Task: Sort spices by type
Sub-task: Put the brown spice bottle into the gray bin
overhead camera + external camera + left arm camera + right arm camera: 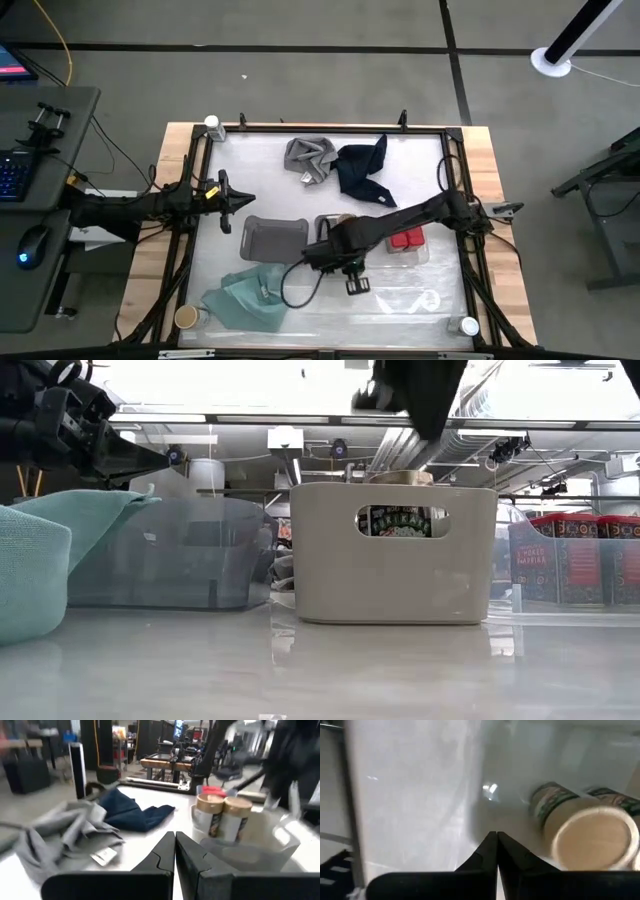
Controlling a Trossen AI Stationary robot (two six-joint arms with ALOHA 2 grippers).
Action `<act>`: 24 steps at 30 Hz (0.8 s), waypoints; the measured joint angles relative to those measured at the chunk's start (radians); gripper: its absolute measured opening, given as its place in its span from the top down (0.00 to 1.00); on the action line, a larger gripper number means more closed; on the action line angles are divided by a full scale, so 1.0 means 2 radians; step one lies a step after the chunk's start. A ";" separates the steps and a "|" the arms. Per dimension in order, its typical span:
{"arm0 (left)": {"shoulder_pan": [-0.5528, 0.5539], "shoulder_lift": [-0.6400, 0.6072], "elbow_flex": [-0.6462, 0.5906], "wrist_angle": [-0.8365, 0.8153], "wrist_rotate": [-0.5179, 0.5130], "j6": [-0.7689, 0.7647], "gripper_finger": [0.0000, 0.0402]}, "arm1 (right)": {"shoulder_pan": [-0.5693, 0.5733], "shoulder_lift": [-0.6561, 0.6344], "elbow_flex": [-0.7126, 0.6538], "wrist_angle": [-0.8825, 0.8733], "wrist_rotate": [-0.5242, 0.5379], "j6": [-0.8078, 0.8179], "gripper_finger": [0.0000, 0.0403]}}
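Crowding tan-topped jars [223,815], grey cloth [309,157] nearby

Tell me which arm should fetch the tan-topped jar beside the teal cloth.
Left. The tan-topped jar sits far left, nearer the left gripper, while the right gripper hangs to the right of the grey tray at centre.

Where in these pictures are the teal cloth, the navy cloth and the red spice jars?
teal cloth [243,297], high view, middle of its folded fabric.
navy cloth [362,168], high view, centre of the crumpled fabric.
red spice jars [406,239], high view, tops of the pair in the clear tray.
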 joint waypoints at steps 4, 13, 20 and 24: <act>0.000 0.000 0.000 0.000 -0.003 0.100 1.00 | 0.008 -0.032 0.027 -0.016 0.005 0.046 1.00; 0.000 0.000 0.000 0.003 -0.015 0.131 1.00 | 0.016 -0.112 0.036 -0.020 0.111 0.210 1.00; -0.002 0.000 0.000 0.198 0.007 -0.168 1.00 | 0.018 -0.140 0.036 -0.024 0.150 0.245 1.00; -0.001 0.004 0.003 0.313 -0.085 -0.311 1.00 | 0.018 -0.140 0.035 -0.029 0.175 0.241 1.00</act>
